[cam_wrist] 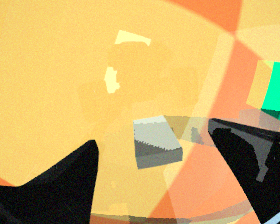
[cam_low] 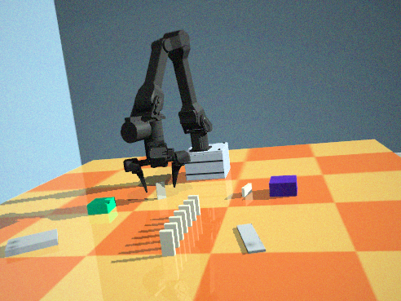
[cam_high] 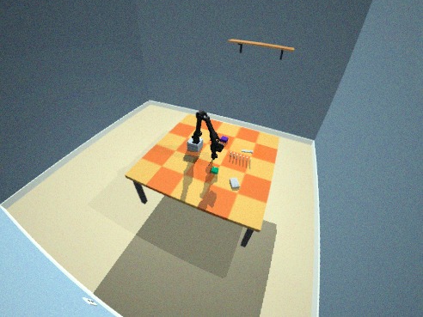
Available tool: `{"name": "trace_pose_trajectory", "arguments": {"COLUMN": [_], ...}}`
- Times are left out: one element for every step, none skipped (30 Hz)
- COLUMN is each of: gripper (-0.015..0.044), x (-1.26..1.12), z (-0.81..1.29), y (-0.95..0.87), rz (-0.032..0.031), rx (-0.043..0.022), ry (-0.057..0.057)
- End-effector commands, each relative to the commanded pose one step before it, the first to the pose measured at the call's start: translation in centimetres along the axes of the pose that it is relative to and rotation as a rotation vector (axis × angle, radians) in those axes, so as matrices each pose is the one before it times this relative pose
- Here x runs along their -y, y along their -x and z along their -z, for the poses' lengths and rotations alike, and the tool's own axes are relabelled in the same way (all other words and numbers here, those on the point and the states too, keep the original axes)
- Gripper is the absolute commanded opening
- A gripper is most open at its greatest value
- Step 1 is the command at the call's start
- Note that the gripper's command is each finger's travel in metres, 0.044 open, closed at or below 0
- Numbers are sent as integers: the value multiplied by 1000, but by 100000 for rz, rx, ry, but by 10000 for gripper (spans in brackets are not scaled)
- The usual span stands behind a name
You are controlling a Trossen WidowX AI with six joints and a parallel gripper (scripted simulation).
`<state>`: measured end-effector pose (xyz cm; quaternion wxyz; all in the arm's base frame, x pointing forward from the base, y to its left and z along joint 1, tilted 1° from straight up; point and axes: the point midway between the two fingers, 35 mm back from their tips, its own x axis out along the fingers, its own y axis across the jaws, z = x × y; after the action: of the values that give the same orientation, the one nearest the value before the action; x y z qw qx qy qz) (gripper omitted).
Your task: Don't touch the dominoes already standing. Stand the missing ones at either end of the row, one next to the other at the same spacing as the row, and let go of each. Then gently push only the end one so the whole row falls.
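A row of several white dominoes (cam_low: 181, 222) (cam_high: 239, 159) stands on the checkered table (cam_low: 310, 232). One more white domino (cam_low: 160, 192) (cam_wrist: 156, 142) stands alone, behind and to the left of the row's far end and apart from it. My gripper (cam_low: 160, 187) (cam_wrist: 154, 136) (cam_high: 213, 156) points down just above this domino, open, with one finger on each side and neither finger touching it. Another small white domino (cam_low: 246, 189) is near the purple block.
A green block (cam_low: 102, 205) (cam_high: 214, 170) (cam_wrist: 271, 87) lies left of the gripper. A purple block (cam_low: 283, 185) (cam_high: 223, 138) is to the right. Flat grey slabs lie right of the row (cam_low: 251, 237) and at the table's far left (cam_low: 30, 241). The arm's grey base (cam_low: 208, 163) stands behind.
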<state>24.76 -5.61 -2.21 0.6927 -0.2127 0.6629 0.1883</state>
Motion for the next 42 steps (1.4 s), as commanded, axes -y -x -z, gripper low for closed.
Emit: {"name": "trace_pose_trajectory", "arguments": {"gripper": [309,282,256,230,204,177,151,125,107,107,107,107,107,107,107,107,107,107,107,107,107,107,107,107,107,107,107,107,107,107,107,107,107,107,107,107,107,107,107,107,107,107], "x": [-74,0,0,0,0,0,0,0,0,0,0,0,0,0,0,0,0,0,56,157,218,196,106,11,-87,-186,-205,-167,-51,-18,0,0,0,0,-18,-72,-196,-393,-568,-742,-913,-1078], "z": [196,0,0,0,0,0,0,0,0,0,0,0,0,0,0,0,0,0,-59,-165,-233,-216,-127,-33,63,162,186,154,48,17,0,0,0,0,-230,-692,-1160,-1462,-1446,-1404,-1339,-1254], "y": [-337,0,0,0,0,0,0,0,0,0,0,0,0,0,0,0,0,0,246,748,1281,1668,1727,1770,1802,1815,1367,904,254,86,0,0,0,0,27,77,113,115,85,54,23,-8], "rz": [-324,0,0,0,0,0,0,0,0,0,0,0,0,0,0,0,0,0,4,10,13,9,0,-9,-18,-28,-28,-21,-6,-2,0,0,0,0,-10,-31,-53,-67,-68,-69,-70,-71], "rx": [-1128,0,0,0,0,0,0,0,0,0,0,0,0,0,0,0,0,0,20,60,96,113,105,96,86,77,51,31,8,3,0,0,0,0,10,30,49,58,56,53,50,48], "ry": [-266,0,0,0,0,0,0,0,0,0,0,0,0,0,0,0,0,0,5,15,25,32,32,33,33,33,25,16,5,2,0,0,0,0,-782,-2347,-3911,-4933,-4955,-4955,-4955,-4954]}}
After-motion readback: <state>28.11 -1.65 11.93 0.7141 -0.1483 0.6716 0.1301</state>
